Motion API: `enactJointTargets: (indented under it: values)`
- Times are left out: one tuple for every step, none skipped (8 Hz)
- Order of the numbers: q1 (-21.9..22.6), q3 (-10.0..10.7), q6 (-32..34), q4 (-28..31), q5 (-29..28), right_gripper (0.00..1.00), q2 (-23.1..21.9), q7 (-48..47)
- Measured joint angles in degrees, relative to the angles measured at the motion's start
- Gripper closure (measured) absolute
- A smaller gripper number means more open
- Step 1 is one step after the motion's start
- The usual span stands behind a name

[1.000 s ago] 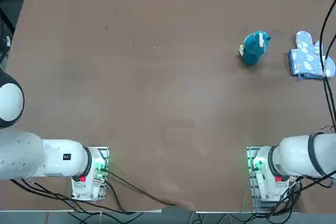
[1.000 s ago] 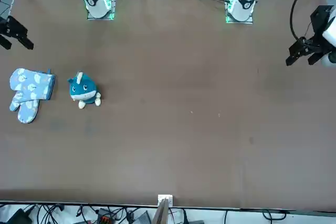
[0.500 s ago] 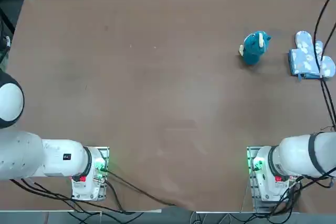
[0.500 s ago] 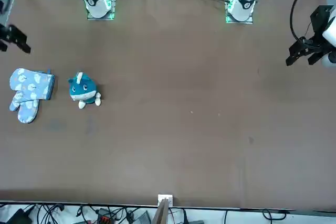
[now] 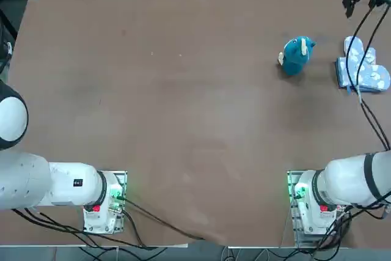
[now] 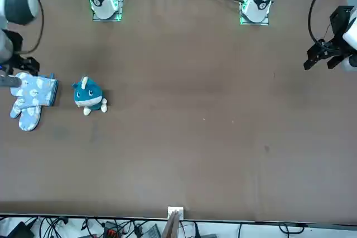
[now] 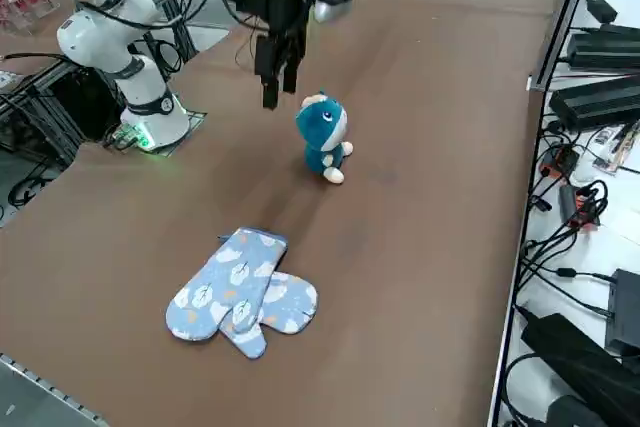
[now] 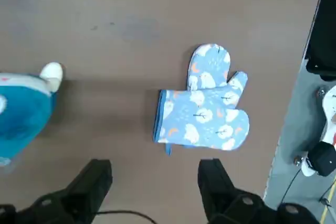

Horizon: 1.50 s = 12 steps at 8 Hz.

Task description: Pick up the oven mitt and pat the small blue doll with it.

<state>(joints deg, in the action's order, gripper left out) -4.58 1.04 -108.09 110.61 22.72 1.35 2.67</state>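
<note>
1. One broad brown tabletop (image 5: 183,114) carries the whole work area as I see it from my station.
2. Right gripper (image 8: 155,166): up in the air over the far right part of the table, close to the mitts and doll as seen from overhead. Fingers spread wide, with bare tabletop showing between them in the wrist view. I see it pinching nothing and touching nothing.
3. Oven mitt (image 8: 205,119): light blue, white prints, lying flat on the far right part of the table, partly over a second, matching mitt (image 8: 209,66).
4. Small blue doll (image 7: 323,135): on the table beside the mitts, apart from them, toward the table's middle. Pale patch and cream-coloured fins visible.
</note>
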Motion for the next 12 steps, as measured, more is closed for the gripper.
enactJointTargets:
  values:
    - [-1.56, 0.16, -4.38, 3.02, 0.58, 0.0, 0.65, -0.58]
    - [-2.95, 0.3, -8.46, 5.5, 2.6, 0.0, 1.52, -2.36]
    - [-4.02, 0.36, -12.45, 7.82, 5.75, 0.01, 2.79, -5.95]
    - [-4.95, 0.37, -16.52, 9.78, 8.39, 0.03, 4.59, -9.61]
    - [-5.76, 0.39, -19.7, 10.96, 10.03, 0.03, 6.75, -11.65]
    - [-6.42, 0.39, -21.98, 11.25, 11.48, 0.04, 9.04, -12.23]
    - [-7.2, 0.42, -24.4, 11.27, 13.07, 0.05, 11.13, -13.22]
    - [-8.07, 0.43, -26.2, 11.3, 14.06, 0.06, 13.02, -14.02]
    - [-8.59, 0.43, -27.0, 11.3, 14.47, 0.08, 14.74, -14.17]
    - [-8.73, 0.43, -27.51, 11.3, 14.72, 0.08, 16.28, -14.23]
    - [-8.75, 0.43, -27.75, 11.28, 15.26, 0.1, 17.59, -14.36]
    - [-8.81, 0.43, -27.78, 11.25, 16.52, 0.12, 18.67, -14.9]
